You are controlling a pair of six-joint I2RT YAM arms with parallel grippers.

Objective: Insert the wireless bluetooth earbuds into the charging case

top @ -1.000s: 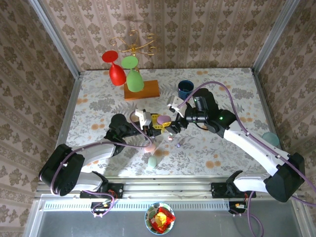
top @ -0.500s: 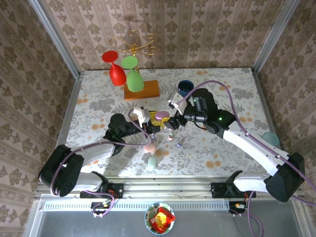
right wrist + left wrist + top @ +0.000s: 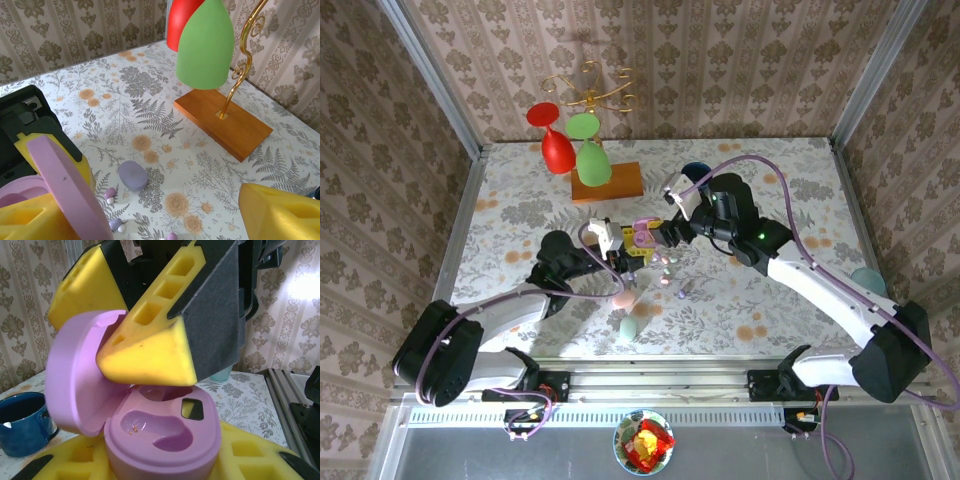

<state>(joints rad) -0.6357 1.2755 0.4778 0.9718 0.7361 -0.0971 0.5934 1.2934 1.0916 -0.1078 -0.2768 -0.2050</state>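
1. Lilac charging case (image 3: 162, 437); open, its lid (image 3: 75, 390) hinged up to one side and the moulded wells exposed; clamped at its base between the yellow foam pads of the left gripper (image 3: 626, 252), which holds it raised above the table.
2. Right gripper (image 3: 663, 235); fingers spread wide, holding nothing; one yellow pad (image 3: 145, 357) lies against the inner face of the lid, directly over the wells and partly screening them in the left wrist view.
3. Earbuds (image 3: 110, 193); tiny glossy lilac-and-white pieces; loose on the floral tabletop (image 3: 150, 115) below the raised case, each apart from the others.
4. Lavender oval case (image 3: 133, 175); closed, lying flat just beside the nearest earbud.
5. Pink oval case (image 3: 623, 298) and pale green oval case (image 3: 631, 325); on the table on the near side of the grippers, close together; the pink one partly crossed by the left arm's cable.
6. Blue mug (image 3: 20, 422); on the far side of the grippers; partly hidden by the right arm in the top view.
7. Wooden base (image 3: 225, 122) with gold wire stand (image 3: 240, 65); red glass (image 3: 557, 148) and green glass (image 3: 205, 42) hang inverted from it; at the rear, well apart from the grippers.
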